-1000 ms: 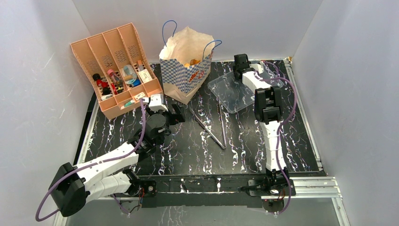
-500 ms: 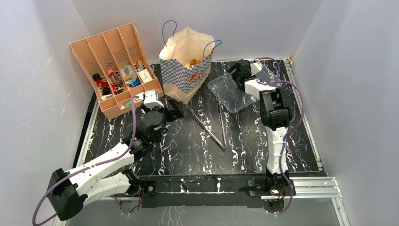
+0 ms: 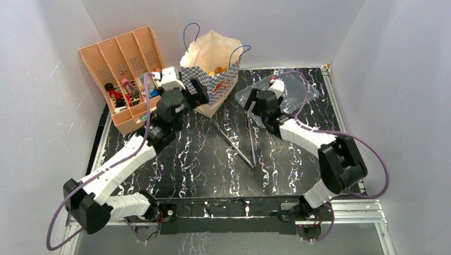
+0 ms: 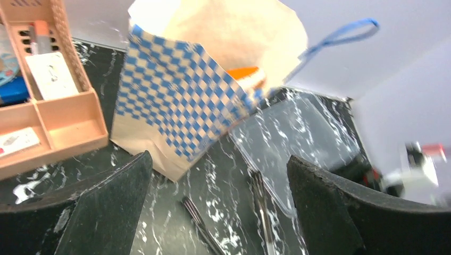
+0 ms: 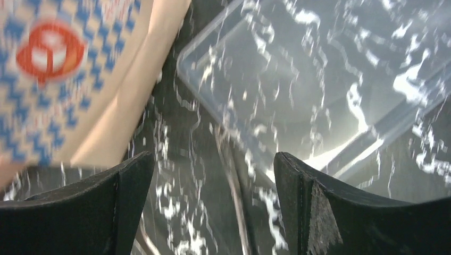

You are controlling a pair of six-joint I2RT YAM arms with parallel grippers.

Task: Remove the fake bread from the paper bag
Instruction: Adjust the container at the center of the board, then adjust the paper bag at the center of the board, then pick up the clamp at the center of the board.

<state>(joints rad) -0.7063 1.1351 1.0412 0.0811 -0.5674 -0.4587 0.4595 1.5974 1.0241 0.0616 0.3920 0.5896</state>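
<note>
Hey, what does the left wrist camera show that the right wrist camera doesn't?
Only the left wrist view shows the orange organiser, the open top of the paper bag with orange-topped fake bread peeking out, and a blue cord handle. Only the right wrist view shows the round red logo on the bag's side. Both show the bag's checkered band, the clear plastic tray and the black marbled table.

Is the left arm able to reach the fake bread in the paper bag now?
Probably not straight away: the open left pincer faces the checkered side of the paper bag, which stands between it and the fake bread. The bag's mouth is open, so coming over the rim looks possible.
</note>
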